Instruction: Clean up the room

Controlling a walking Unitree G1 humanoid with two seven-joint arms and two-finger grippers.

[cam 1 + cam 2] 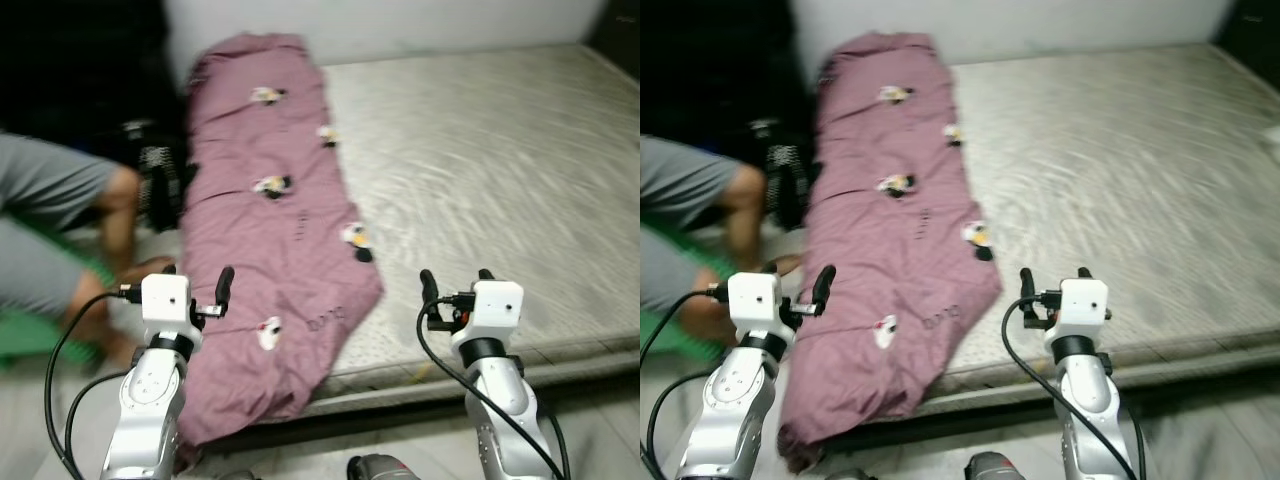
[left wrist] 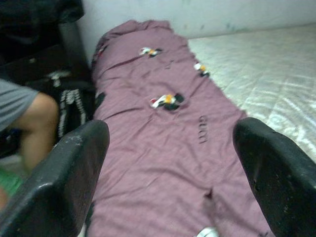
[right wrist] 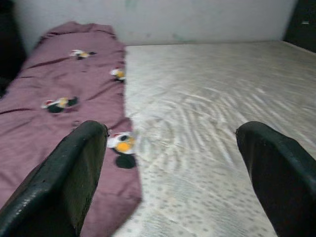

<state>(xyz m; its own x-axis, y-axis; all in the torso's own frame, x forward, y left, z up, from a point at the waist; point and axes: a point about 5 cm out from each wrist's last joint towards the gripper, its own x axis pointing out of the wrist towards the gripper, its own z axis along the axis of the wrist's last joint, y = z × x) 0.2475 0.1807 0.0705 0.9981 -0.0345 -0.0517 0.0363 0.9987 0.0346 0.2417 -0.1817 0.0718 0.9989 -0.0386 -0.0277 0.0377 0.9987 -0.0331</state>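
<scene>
A long mauve blanket [image 1: 270,210] with small cartoon prints lies folded along the left side of a bare pale mattress [image 1: 480,150]. Its near end hangs over the mattress's front edge toward the floor. My left gripper [image 1: 197,280] is held up in front of that hanging end, open, with nothing between its fingers [image 2: 59,177]. My right gripper [image 1: 457,282] hovers over the front edge of the mattress, to the right of the blanket, also open and empty. In the right wrist view the blanket's edge [image 3: 64,98] lies beyond the inner finger [image 3: 64,177].
A person [image 1: 60,220] in grey shorts sits at the left beside the bed, bare legs close to my left arm, with something green [image 1: 30,335] under them. A black patterned object [image 1: 155,175] stands between the person and the bed. A pale wall [image 1: 400,25] runs behind the mattress.
</scene>
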